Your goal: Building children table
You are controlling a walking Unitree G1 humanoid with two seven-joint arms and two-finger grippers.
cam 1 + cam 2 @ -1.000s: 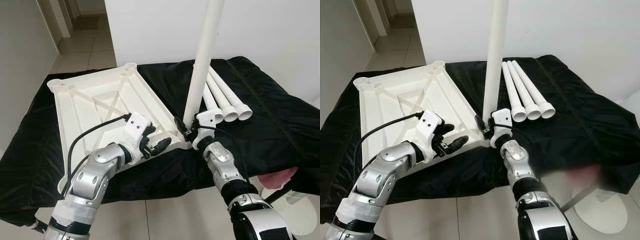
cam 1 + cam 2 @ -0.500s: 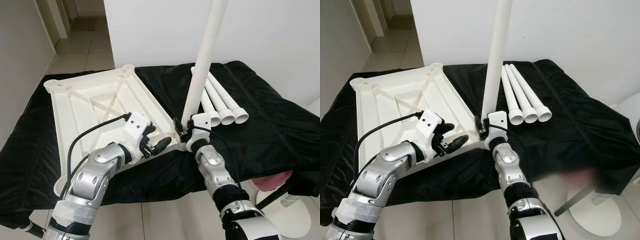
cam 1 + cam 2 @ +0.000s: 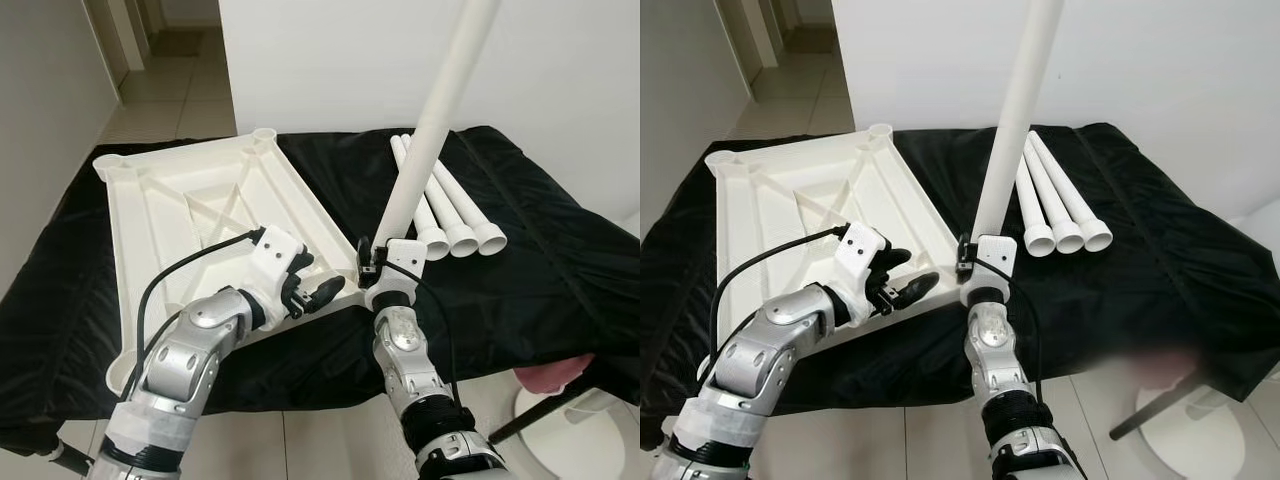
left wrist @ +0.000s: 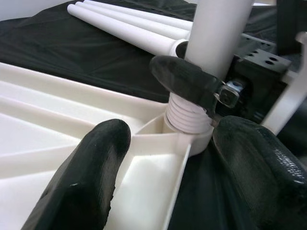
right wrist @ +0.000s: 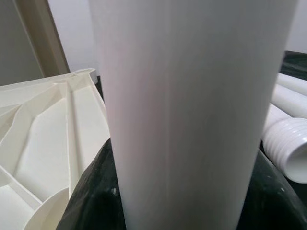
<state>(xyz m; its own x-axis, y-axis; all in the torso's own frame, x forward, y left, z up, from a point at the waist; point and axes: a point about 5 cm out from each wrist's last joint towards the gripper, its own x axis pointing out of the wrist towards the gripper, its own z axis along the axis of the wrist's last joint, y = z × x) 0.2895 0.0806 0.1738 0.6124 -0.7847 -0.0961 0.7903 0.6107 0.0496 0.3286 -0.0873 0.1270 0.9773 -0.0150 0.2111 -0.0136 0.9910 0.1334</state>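
A white tabletop (image 3: 180, 200) lies upside down on the black-covered table. A long white leg (image 3: 430, 140) stands in the tabletop's near right corner socket (image 4: 192, 139), leaning to the right. Its threaded end (image 4: 188, 117) sits in the socket. My right gripper (image 3: 368, 262) is shut on the leg just above the socket, with black fingers (image 5: 91, 201) on both sides of it. My left gripper (image 3: 312, 282) is open at the tabletop's near rim beside that corner, one finger (image 4: 91, 163) over the tabletop and the other outside it. Three more legs (image 3: 455, 205) lie side by side to the right.
Black cloth (image 3: 540, 260) covers the whole work table and hangs over its front edge. A white wall stands right behind. A tiled hallway (image 3: 170, 80) opens at the far left. A pink object (image 3: 560, 372) and a white round base (image 3: 600, 440) sit low at the right.
The leg now leans further to the right at its top. My right forearm has swung left and stands more upright under the corner. The left gripper has stayed in place.
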